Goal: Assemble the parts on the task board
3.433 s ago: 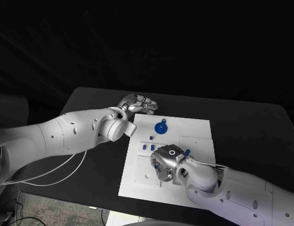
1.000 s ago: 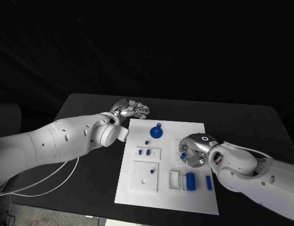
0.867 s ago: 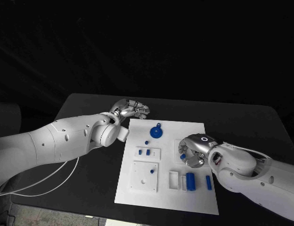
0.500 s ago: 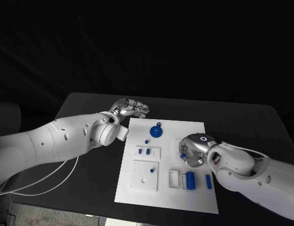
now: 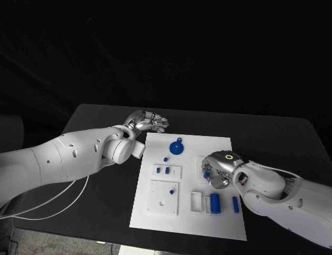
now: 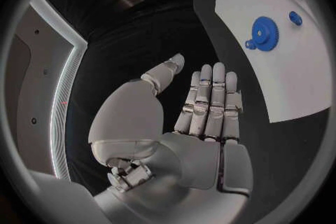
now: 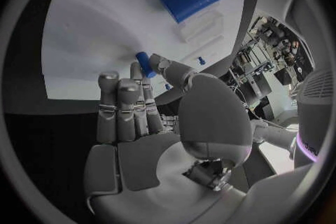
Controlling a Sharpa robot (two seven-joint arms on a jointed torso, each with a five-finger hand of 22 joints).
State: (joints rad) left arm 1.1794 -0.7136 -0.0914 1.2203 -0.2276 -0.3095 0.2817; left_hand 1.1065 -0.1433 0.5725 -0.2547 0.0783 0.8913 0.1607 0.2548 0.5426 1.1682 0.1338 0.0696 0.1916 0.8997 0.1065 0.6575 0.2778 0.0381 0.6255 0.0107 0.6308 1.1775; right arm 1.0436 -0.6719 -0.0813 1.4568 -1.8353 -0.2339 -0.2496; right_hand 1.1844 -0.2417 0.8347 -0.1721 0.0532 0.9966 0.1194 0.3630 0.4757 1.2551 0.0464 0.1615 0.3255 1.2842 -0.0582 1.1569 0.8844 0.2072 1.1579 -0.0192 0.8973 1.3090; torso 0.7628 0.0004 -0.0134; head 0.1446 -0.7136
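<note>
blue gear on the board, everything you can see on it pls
The blue gear is a round, toothed disc, plastic-looking, with a pale hub at its centre and a small blue tab at its rim. It lies flat at the far end of the white task board. Nothing touches it; the left robot hand hovers beside the board's far corner.

It looks like a robotics lab: a black desk (image 5: 281, 138) stands before dark curtains, carrying a white task board (image 5: 212, 146), and cables (image 5: 55, 199) hang beside it.
</note>
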